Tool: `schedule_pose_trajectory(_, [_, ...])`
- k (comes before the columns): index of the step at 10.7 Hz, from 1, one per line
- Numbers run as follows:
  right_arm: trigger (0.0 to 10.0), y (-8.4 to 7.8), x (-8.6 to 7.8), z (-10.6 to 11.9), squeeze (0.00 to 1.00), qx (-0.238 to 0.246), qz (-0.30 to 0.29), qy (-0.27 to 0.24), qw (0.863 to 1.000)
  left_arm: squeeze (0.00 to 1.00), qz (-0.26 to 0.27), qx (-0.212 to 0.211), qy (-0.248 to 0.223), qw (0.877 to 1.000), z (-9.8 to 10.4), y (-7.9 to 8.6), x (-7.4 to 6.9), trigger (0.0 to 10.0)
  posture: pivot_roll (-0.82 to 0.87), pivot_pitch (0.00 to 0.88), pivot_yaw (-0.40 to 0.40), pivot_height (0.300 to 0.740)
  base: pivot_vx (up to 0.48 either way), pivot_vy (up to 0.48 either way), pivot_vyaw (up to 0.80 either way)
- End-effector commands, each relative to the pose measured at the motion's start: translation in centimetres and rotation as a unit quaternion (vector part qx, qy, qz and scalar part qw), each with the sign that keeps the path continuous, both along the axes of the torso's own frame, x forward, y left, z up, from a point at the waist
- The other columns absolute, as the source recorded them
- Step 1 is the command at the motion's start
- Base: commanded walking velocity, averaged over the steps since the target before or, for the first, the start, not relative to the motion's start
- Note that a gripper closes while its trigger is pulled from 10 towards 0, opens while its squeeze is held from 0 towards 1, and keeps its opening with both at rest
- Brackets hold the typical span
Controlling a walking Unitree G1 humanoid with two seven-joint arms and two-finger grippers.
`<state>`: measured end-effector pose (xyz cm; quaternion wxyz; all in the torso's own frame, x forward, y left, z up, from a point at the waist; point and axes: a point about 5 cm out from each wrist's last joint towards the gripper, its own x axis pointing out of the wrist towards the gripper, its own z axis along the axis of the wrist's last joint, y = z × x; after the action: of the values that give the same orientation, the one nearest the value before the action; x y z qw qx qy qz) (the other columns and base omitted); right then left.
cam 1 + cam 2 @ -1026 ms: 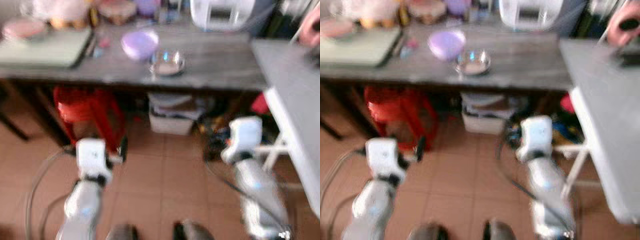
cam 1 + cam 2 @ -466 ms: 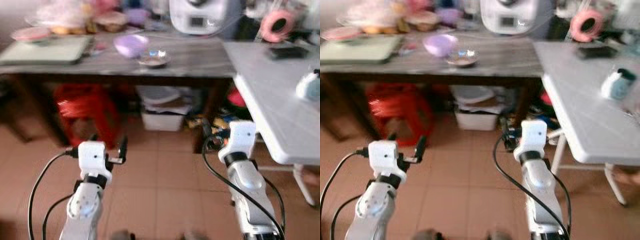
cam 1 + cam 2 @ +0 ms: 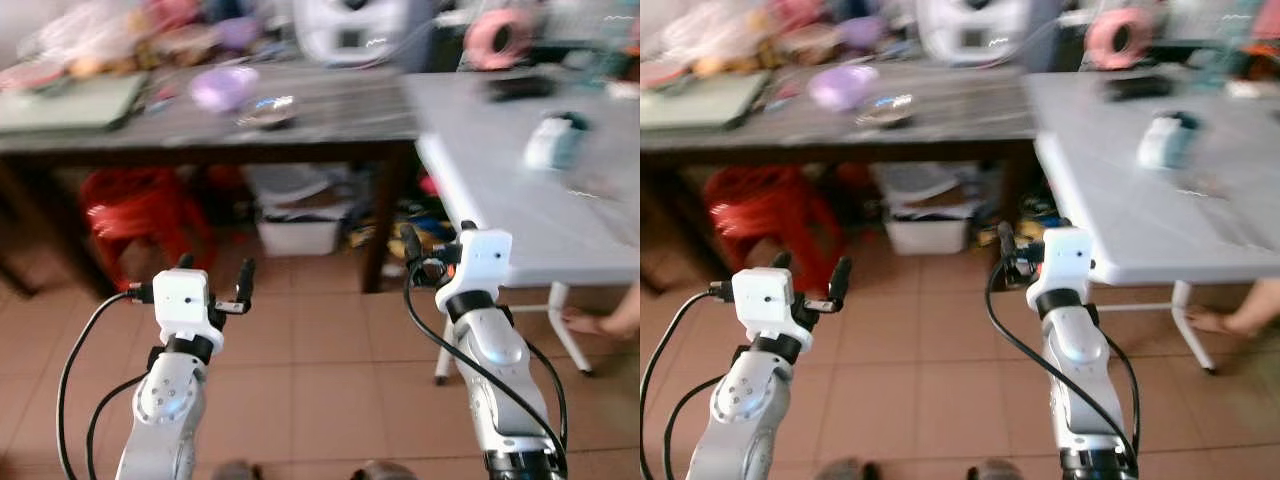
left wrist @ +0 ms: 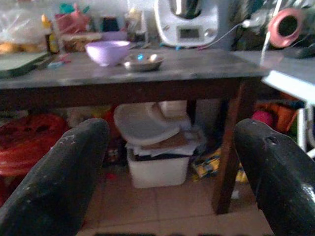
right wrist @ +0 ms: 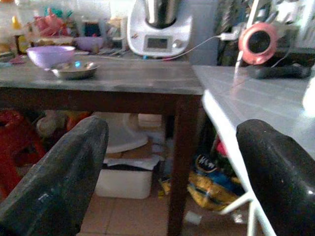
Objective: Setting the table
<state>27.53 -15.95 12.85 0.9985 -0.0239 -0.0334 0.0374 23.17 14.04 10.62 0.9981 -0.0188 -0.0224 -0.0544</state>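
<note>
Purple bowl (image 4: 107,51) beside (upright) steel bowl (image 4: 143,62)

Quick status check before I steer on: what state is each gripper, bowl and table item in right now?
left gripper: open, holding nothing, raised over the floor.
right gripper: open, holding nothing, by the white table.
purple bowl: upright on the dark table, contents not visible.
metal bowl: upright, beside the purple bowl.
white appliance: upright, plugged in.
pink tape roll: standing on edge.
</note>
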Motion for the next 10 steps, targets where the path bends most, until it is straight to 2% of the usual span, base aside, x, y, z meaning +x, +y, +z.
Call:
schedule_pose_trajectory(1, [10.0, 0.24, 0.37, 0.37, 0.0, 0.0, 0.009, -0.007, 1.0, 0.0, -0.005, 0.0, 0.002, 1.0, -0.11, -0.19, 0.11, 10.0, 0.02, 0.058, 0.022, 0.74, 0.247, -0.409, 0.0])
schedule_pose_trajectory(8, [10.0, 0.73, 0.82, 0.8, 0.0, -0.005, 0.015, -0.017, 1.0, 0.0, -0.017, 0.013, 0.001, 1.0, 0.06, -0.46, 0.39, 10.0, 0.02, 0.072, 0.03, 0.74, 0.339, -0.335, 0.0])
schedule_pose_trajectory(10, [10.0, 0.85, 0.89, 0.84, 0.0, -0.007, 0.017, -0.018, 1.0, 0.0, -0.019, 0.014, 0.001, 1.0, 0.07, -0.53, 0.39, 10.0, 0.02, 0.075, 0.03, 0.74, 0.414, -0.124, 0.0])
